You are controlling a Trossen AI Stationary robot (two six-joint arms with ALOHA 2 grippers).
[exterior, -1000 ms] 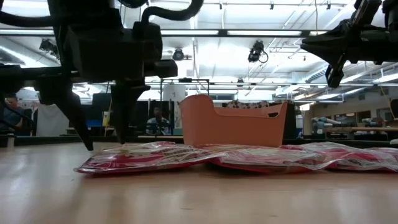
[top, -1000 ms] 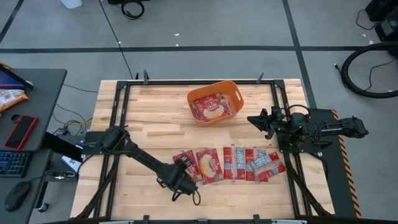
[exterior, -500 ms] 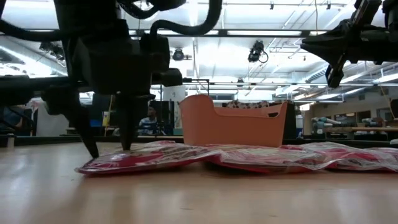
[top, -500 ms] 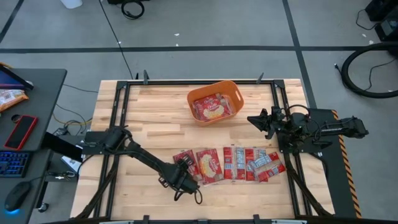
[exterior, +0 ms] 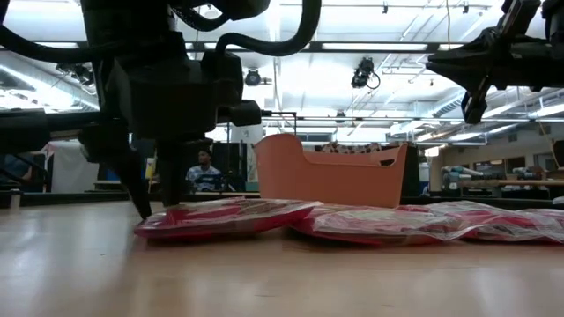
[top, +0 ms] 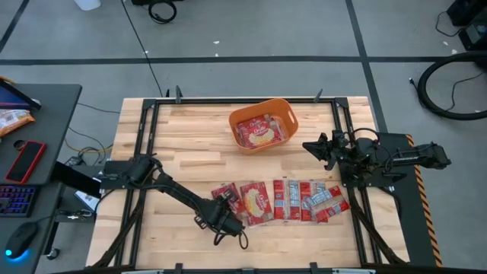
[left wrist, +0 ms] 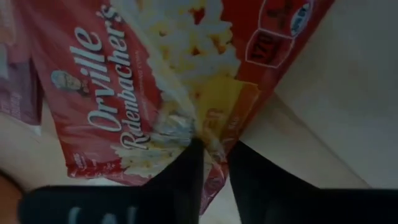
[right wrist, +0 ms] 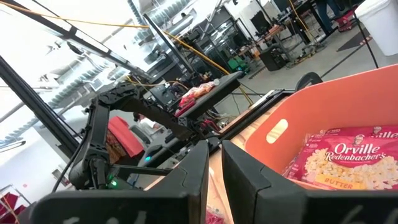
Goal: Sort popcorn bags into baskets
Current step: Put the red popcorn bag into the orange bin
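A row of red popcorn bags (top: 285,200) lies flat on the table near its front edge. My left gripper (top: 222,218) stands at the row's left end, shut on a large bag (left wrist: 124,93) with a yellow-cream popcorn picture. The orange basket (top: 292,114) sits near the far edge, with more bags (top: 261,132) lying in it. My right gripper (top: 308,144) hangs shut in the air to the right of the basket, touching nothing. In the low view the held bag (exterior: 229,217) lies on the table in front of the basket (exterior: 330,180). My left gripper pinches the large bag's edge (left wrist: 214,146), beside its yellow panel, between the two fingers (left wrist: 186,171). The fingers come from above, pointing down (exterior: 157,207). The bag still lies on the table, a little bunched up at the held end (exterior: 150,227).
A person (exterior: 204,167) sits in the room beyond the table. A side desk with a phone and keyboard (top: 23,164) stands left of the table. Bare wood (top: 175,137) lies between the row and the far edge, left of the basket.
My left gripper has moved a little toward the row and its fingers have narrowed onto the end bag's edge. That end of the bag has drawn in toward the row and bunched up; the other bags have stayed put.
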